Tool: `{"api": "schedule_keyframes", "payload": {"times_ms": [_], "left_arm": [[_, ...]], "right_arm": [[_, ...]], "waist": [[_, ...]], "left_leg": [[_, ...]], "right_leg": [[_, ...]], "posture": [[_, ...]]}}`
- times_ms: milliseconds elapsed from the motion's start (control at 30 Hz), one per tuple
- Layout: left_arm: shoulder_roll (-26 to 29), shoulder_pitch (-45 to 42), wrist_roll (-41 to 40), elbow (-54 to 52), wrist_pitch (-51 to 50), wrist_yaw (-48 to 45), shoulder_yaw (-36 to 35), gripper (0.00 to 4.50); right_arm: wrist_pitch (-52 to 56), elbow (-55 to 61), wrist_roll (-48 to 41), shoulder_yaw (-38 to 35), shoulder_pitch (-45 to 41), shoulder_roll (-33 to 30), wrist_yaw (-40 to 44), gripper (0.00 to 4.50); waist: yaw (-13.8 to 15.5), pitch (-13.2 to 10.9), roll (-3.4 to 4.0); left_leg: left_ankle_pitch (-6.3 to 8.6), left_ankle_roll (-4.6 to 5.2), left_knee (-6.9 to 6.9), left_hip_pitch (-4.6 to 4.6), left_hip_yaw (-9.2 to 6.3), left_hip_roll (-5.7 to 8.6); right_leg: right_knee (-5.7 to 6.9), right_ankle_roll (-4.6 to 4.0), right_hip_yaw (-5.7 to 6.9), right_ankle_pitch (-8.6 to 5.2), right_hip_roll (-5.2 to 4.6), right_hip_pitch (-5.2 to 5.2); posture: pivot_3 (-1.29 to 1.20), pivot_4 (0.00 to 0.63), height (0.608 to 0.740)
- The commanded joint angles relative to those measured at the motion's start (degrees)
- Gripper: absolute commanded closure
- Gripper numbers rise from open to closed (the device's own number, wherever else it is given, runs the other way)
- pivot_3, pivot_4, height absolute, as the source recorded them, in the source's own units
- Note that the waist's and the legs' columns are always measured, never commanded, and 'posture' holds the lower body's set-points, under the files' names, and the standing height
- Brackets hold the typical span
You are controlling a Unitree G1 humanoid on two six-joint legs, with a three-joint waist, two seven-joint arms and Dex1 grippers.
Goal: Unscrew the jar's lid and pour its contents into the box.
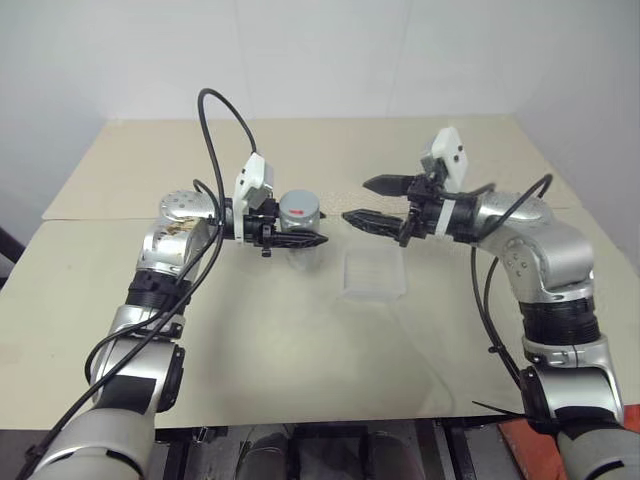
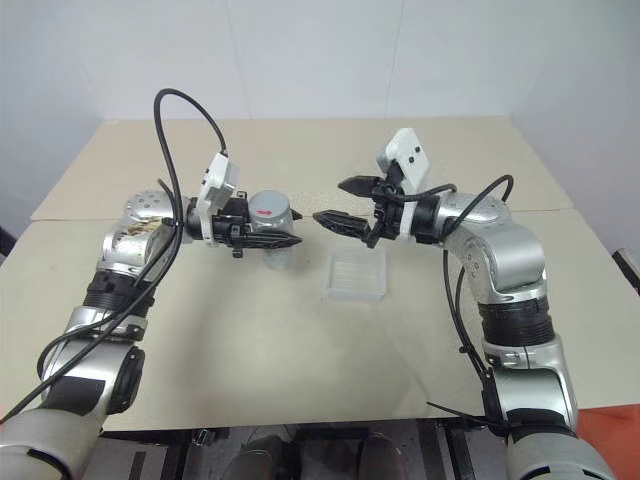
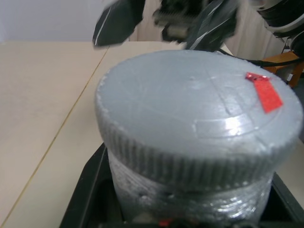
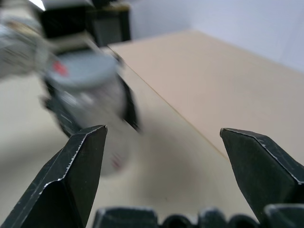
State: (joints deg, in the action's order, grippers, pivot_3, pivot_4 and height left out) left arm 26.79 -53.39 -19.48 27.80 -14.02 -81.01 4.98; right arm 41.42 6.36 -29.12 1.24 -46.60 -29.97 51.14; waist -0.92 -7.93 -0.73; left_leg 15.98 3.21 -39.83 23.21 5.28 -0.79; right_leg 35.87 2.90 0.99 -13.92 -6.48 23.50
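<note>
You are looking at two arms raised over a beige table [image 1: 250,340], facing one another across its middle. The left gripper [image 1: 298,240] is pointing toward the right arm and is clamping the jar [image 1: 304,250] between its black fingers, closed tight around the clear body below the cap. The jar is standing upright in that grip, above the table's middle and nearer its far edge than its near one. The lid [image 3: 199,123] is sitting on the jar, silver-grey, ribbed around its rim, with a small red mark [image 3: 264,91] near one edge of its top. The contents are not discernible through the jar wall.

The right gripper [image 1: 372,201] is pointing toward the jar with its two fingers spread wide and holding nothing; its fingertips [image 4: 90,142] are standing near the lid but apart from it. The box [image 1: 373,273] is lying flat on the table, just beside the jar on the right arm's side and below the right gripper.
</note>
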Motion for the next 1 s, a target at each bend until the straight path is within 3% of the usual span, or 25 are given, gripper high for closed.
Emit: {"api": "schedule_keyframes", "payload": {"times_ms": [33,467,1000], "left_arm": [[-0.53,-1.59,-0.31,-0.74,0.57,0.74,-0.85,2.45],[-2.01,-2.29,-0.05,-0.04,0.93,1.52,-0.91,2.45],[-1.15,-1.57,-0.29,-0.99,0.42,1.29,-1.12,2.45]], "right_arm": [[1.13,4.87,-2.71,-0.8,-1.89,2.15,-2.12,0.03],[-0.67,2.25,3.52,4.92,-5.79,10.6,-11.04,0.03],[-0.99,-0.28,5.81,5.15,-6.05,11.92,-11.86,0.03]], "waist": [[0.02,0.0,0.0],[0.02,0.0,0.0],[-0.16,0.0,0.0]], "left_leg": [[0.0,0.0,0.0,0.0,0.0,0.0],[-0.01,-0.01,-0.01,0.0,0.0,0.04],[-0.01,-0.01,0.0,-0.01,-0.01,0.04]], "right_leg": [[0.0,0.0,0.0,0.0,0.0,0.0],[0.02,0.0,0.03,0.0,0.0,0.0],[0.03,0.0,0.05,0.0,0.0,0.0]], "posture": [[0.0,0.15,0.74],[0.0,0.15,0.74],[0.0,0.15,0.74]]}}
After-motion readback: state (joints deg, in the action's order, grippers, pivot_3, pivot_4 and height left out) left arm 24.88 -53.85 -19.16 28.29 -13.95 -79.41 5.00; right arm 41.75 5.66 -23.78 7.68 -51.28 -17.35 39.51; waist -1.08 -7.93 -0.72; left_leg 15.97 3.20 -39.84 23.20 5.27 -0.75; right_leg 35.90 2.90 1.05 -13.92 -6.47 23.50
